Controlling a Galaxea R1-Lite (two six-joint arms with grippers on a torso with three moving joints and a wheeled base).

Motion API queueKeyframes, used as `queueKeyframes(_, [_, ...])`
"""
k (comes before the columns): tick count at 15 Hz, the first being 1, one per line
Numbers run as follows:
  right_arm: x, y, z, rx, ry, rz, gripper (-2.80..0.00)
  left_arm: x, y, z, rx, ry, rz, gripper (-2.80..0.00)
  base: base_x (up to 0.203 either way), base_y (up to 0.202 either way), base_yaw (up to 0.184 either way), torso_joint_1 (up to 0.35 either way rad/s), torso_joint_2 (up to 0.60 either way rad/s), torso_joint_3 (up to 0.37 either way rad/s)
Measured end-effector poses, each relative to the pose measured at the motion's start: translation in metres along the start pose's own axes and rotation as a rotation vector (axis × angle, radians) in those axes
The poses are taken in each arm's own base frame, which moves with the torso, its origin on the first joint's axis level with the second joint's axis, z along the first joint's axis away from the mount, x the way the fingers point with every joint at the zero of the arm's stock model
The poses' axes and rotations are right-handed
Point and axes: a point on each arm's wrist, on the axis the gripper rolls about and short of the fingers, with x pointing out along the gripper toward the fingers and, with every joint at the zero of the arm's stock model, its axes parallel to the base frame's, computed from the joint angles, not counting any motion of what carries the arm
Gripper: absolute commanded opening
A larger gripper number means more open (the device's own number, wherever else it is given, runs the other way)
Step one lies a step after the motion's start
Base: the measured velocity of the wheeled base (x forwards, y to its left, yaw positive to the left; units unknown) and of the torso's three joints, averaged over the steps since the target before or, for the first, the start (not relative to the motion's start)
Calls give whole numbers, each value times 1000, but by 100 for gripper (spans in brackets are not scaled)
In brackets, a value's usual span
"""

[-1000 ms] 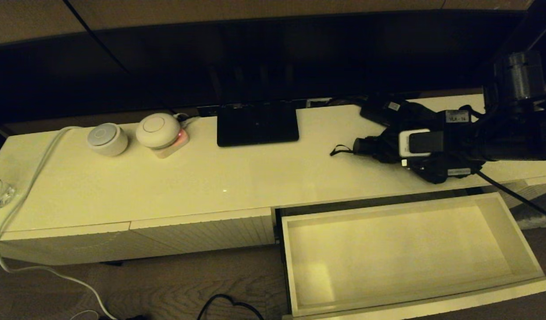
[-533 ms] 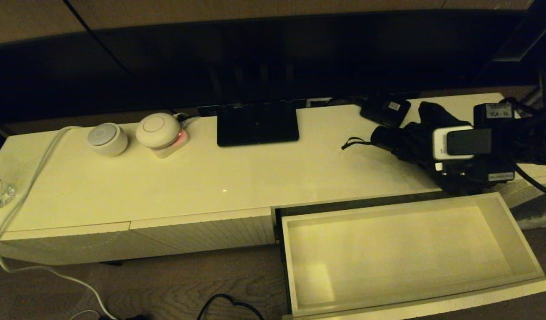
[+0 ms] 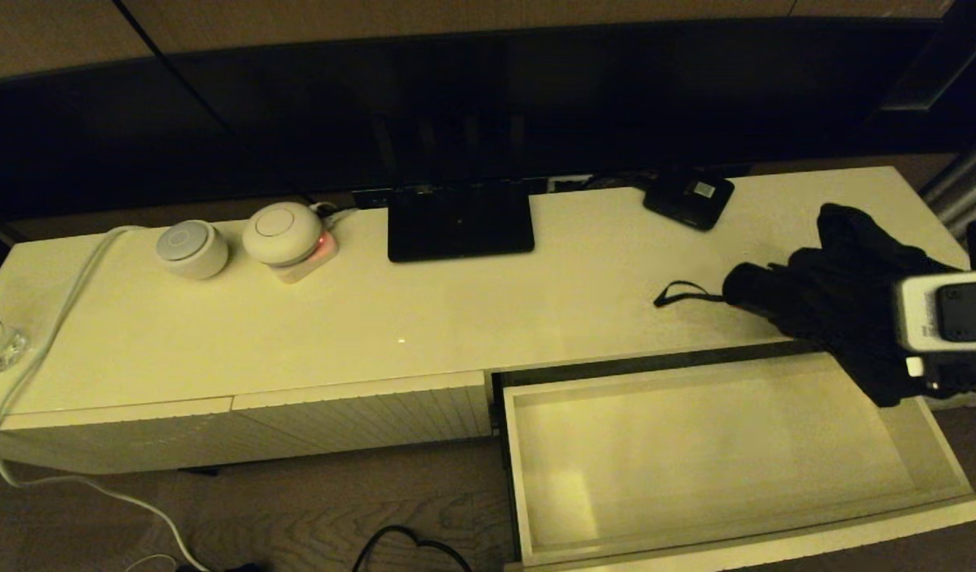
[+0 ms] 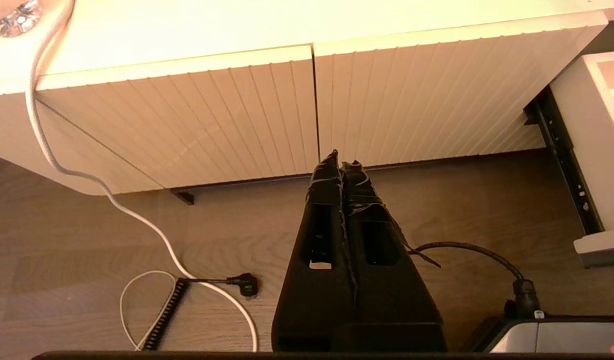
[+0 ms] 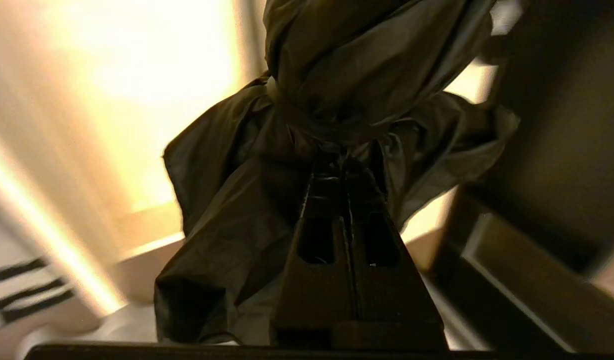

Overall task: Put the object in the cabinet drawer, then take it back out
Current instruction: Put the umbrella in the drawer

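The black folding umbrella (image 3: 834, 298) hangs in the air at the right, with its short handle and thin wrist loop (image 3: 679, 294) pointing left over the cabinet top's front edge. Its bunched fabric droops over the back right corner of the open cabinet drawer (image 3: 718, 453), whose pale interior is bare. My right gripper (image 5: 344, 167) is shut on the umbrella's fabric (image 5: 337, 75). In the head view only its wrist block (image 3: 945, 316) shows at the right edge. My left gripper (image 4: 341, 159) hangs shut and empty, low over the floor in front of the closed ribbed fronts (image 4: 267, 115).
A small flat black box (image 3: 689, 197) with a white label lies at the back right. A dark screen stand (image 3: 460, 222) sits mid-back, and two round white devices (image 3: 284, 232) stand at the back left. A white cable (image 3: 51, 334) runs down the left end, and cables lie on the floor (image 4: 187, 285).
My right gripper has carried the umbrella rightward and toward the front. It has gone from the back right of the cabinet top to above the drawer's back right corner.
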Motion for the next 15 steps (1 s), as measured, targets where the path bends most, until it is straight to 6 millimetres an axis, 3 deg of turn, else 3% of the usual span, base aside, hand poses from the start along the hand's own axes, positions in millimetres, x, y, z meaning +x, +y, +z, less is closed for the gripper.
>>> queueKeyframes(3, [-2, 20, -2, 21, -2, 49, -280, 0, 0, 0, 0, 0, 0, -280, 0, 0, 0, 0, 0, 0])
queueKeyframes(6, [11, 39, 2, 46, -18, 100, -280, 0, 0, 0, 0, 0, 0, -280, 0, 0, 0, 0, 0, 0])
queueKeyframes(15, [89, 83, -2, 74, -2, 147, -280, 0, 0, 0, -1, 0, 0, -280, 0, 0, 0, 0, 0, 0])
